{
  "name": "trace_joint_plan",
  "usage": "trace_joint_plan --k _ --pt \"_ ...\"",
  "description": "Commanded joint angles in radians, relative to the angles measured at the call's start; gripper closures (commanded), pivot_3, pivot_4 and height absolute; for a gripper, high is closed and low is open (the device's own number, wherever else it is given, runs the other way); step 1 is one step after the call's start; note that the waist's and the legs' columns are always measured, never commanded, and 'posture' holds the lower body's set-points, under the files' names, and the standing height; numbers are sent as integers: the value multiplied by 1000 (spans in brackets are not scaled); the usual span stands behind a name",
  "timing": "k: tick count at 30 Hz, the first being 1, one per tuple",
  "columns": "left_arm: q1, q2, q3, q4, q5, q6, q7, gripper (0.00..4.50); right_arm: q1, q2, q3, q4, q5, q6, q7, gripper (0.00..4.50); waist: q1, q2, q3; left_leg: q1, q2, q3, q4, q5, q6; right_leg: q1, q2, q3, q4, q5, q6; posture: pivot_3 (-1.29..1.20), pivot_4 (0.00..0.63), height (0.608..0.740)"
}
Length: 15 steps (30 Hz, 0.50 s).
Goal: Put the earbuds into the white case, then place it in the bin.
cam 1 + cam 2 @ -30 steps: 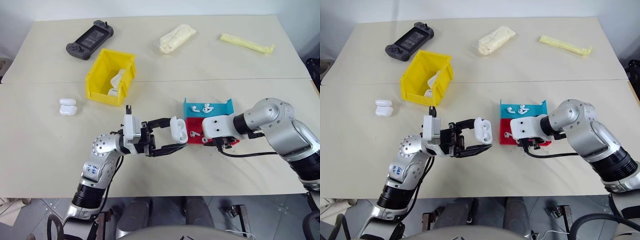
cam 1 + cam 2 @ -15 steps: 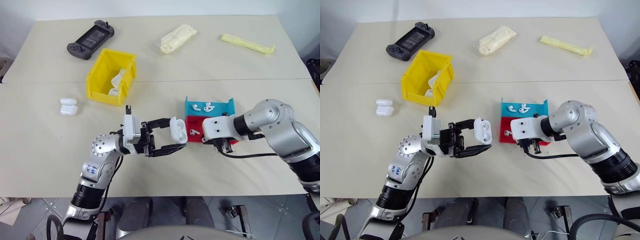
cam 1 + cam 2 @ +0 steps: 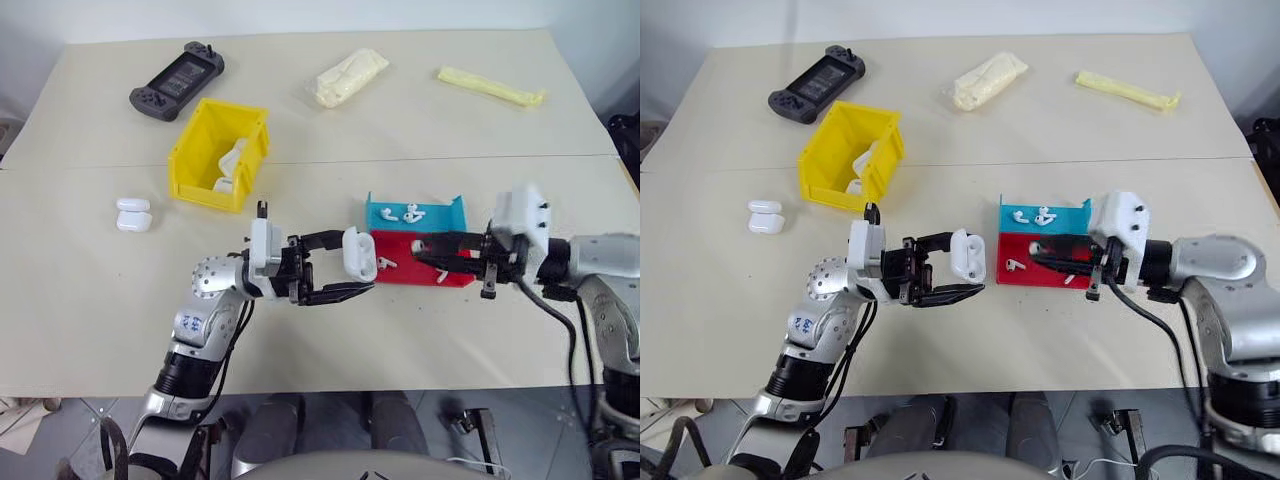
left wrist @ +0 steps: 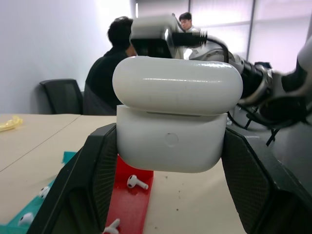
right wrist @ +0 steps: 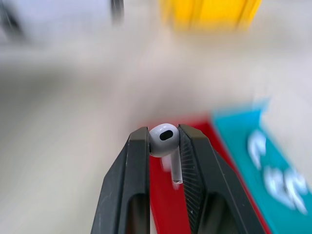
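Left gripper: clamped on the white case, one black finger on each side of its body; the lid stands open above the body in the left wrist view; the case is held above the table, just left of the red tray

Right gripper: nearly closed, pinching one of the earbuds between its two fingertips; the bud's head sits at the tips and its stem runs back between the fingers; the gripper points toward the case over the red tray

Other earbuds: two lie in the red tray; two more lie in the cyan tray just behind it

Bin: the yellow bin stands well apart from both grippers, farther back on the table to the left, with white items inside

Spare case: one on the table left of the bin

Hard to make out: the right wrist view is blurred behind the fingers, so the trays and bin show only as colour patches; what the white items in the bin are cannot be told

Change: a second ago the right gripper was down at the red tray; it has since lifted clear with the earbud and turned to face the case; the left gripper has kept its hold and place
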<state>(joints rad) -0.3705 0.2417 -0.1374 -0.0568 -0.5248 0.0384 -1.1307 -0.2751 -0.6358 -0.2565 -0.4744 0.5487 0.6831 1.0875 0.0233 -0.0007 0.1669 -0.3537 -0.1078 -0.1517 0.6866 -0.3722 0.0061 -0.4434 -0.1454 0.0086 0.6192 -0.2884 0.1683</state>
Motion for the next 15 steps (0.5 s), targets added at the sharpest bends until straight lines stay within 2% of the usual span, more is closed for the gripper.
trace_joint_plan --k 1,7,11,15 --pt "-32 -4 17 23 -28 5 -20 1713 0 104 -70 -93 176 49 -160 4032 2 0 0 0 0 0 0 0 0 0 0 0 0 0 0 0 150 740" --pt "-66 -12 19 41 -29 34 -14 1713 9 260 -97 -135 437 91 -388 4032 1 0 0 0 -2 -1 0 0 0 0 -1 0 2 0 0 0 150 740" --pt "-76 -18 26 27 -41 70 3 1713 20 305 -56 -159 565 87 -462 4032 -1 0 0 0 -1 -1 0 0 0 0 -1 0 2 0 0 0 150 740" --pt "-82 -22 32 14 -55 97 13 1713 36 307 -9 -166 609 75 -494 4032 -2 0 0 0 -1 -1 0 0 0 0 -1 0 2 0 0 0 150 740"
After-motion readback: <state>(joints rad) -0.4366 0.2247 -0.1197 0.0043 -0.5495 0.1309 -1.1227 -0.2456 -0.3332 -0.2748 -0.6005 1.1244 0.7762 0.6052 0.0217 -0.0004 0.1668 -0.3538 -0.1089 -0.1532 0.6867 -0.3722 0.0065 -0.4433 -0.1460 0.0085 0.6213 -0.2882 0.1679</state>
